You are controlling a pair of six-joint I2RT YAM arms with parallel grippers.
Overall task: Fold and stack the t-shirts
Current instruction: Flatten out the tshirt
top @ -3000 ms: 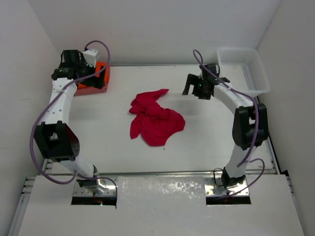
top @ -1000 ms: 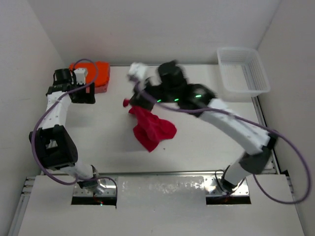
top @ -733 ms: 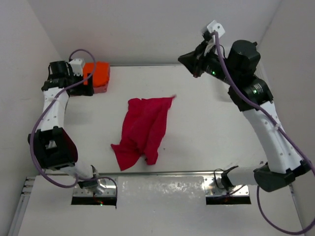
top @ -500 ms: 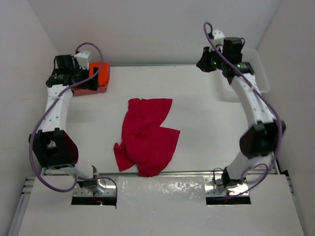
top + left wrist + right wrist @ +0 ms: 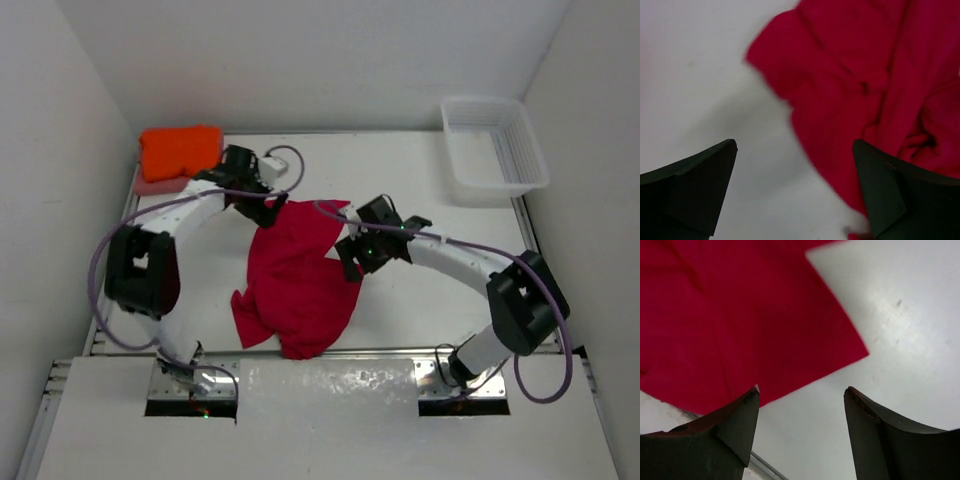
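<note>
The crimson t-shirt [image 5: 295, 275] lies rumpled and unfolded mid-table, its lower part reaching toward the near edge; the orange t-shirt [image 5: 180, 150] sits folded on the salmon-pink t-shirt [image 5: 150, 186] at the far left corner, so 1 of 3 seems left to do; the left gripper [image 5: 792, 150] hovers with jaws wide apart at the crimson shirt's far left corner; the right gripper [image 5: 801, 388] has its jaws apart above the shirt's right edge; neither holds cloth. The risks, as I judge them: a pinch catching 2 layers at a bunched corner would lock creases in; uneven lifts by the 2 arms would twist it; dragging it nearer could slide cloth off the table [image 5: 420, 190].
</note>
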